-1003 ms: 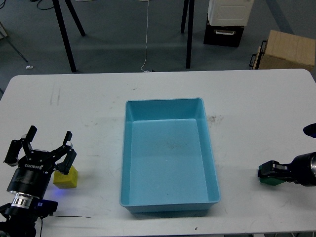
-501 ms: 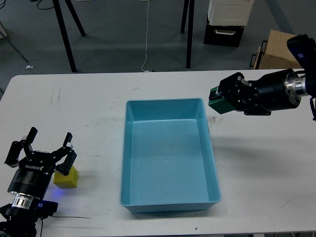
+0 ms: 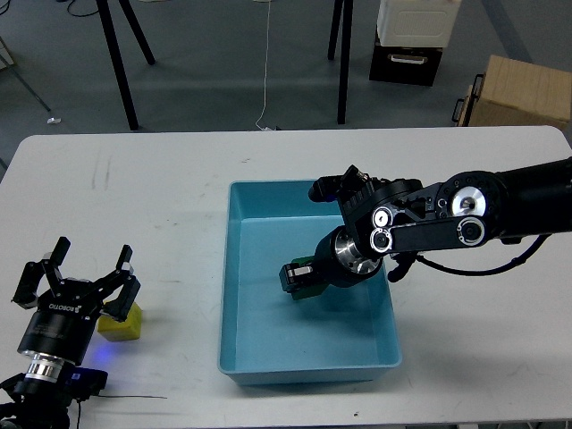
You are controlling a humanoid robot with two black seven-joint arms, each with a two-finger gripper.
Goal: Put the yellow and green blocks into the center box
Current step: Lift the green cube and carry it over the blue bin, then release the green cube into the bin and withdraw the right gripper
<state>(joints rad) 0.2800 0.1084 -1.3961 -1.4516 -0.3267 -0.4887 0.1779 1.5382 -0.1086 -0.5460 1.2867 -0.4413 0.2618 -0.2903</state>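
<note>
The blue box (image 3: 234, 268) stands in the middle of the white table. My right arm reaches in from the right and down into the box. My right gripper (image 3: 298, 277) is low inside the box, left of its middle, shut on the green block (image 3: 307, 290); only a sliver of green shows under the fingers. The yellow block (image 3: 121, 323) lies on the table at the front left. My left gripper (image 3: 82, 275) is open, fingers spread, right beside and partly over the yellow block, not holding it.
Behind the table are black stand legs (image 3: 116, 63), a hanging white cable (image 3: 266, 63), a black-and-white case (image 3: 409, 40) and a cardboard box (image 3: 518, 89). A thin black wire (image 3: 134, 394) lies by the table's front left edge.
My right arm has swung from above the box's far right corner down into the box, carrying the green block. The left gripper and the yellow block have barely moved.
</note>
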